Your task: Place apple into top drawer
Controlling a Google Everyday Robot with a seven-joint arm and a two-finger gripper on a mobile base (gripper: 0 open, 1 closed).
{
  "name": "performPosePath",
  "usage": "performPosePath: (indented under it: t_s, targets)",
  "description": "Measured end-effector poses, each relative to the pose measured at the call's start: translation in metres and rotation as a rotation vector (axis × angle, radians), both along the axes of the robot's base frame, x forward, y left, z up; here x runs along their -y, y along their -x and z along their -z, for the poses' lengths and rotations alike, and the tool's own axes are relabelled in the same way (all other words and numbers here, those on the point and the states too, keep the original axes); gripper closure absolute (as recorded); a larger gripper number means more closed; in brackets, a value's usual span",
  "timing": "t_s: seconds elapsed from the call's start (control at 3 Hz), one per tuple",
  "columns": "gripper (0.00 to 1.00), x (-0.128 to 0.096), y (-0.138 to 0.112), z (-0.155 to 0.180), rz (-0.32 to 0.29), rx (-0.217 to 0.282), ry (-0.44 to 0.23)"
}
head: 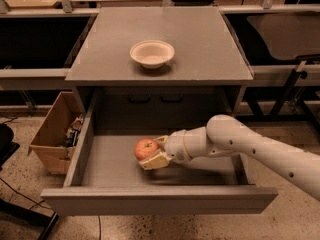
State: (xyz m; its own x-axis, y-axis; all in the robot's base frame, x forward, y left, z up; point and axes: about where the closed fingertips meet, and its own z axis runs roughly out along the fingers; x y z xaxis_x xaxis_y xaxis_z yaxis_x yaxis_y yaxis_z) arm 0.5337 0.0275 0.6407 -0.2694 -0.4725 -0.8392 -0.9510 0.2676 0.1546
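The top drawer (125, 176) is pulled open below the grey cabinet top, wide and shallow with a plain front panel. The red apple (145, 148) with yellowish patches is inside the drawer, left of its middle, low over the flat bottom. My gripper (151, 151) reaches in from the right on a white arm and is opening to let go of the apple, one cream finger (156, 160) below it and one behind it. I cannot tell whether the apple touches the drawer bottom.
A cream-white bowl (152, 53) stands on the cabinet top (200, 39). A brown cardboard box (52, 134) with clutter stands on the floor left of the drawer. Dark shelving and metal frames flank the cabinet on both sides.
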Motion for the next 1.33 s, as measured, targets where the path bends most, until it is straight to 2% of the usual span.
performPosePath:
  t_s: [0.33, 0.67, 1.0, 1.33]
  targets:
    - [0.50, 0.0002, -0.0026, -0.0004, 0.007, 0.004, 0.000]
    - [0.19, 0.0002, -0.0026, -0.0004, 0.007, 0.004, 0.000]
    - [0.00, 0.0001, -0.0026, -0.0004, 0.007, 0.004, 0.000]
    - [0.00, 0.0017, -0.0008, -0.0039, 0.005, 0.009, 0.002]
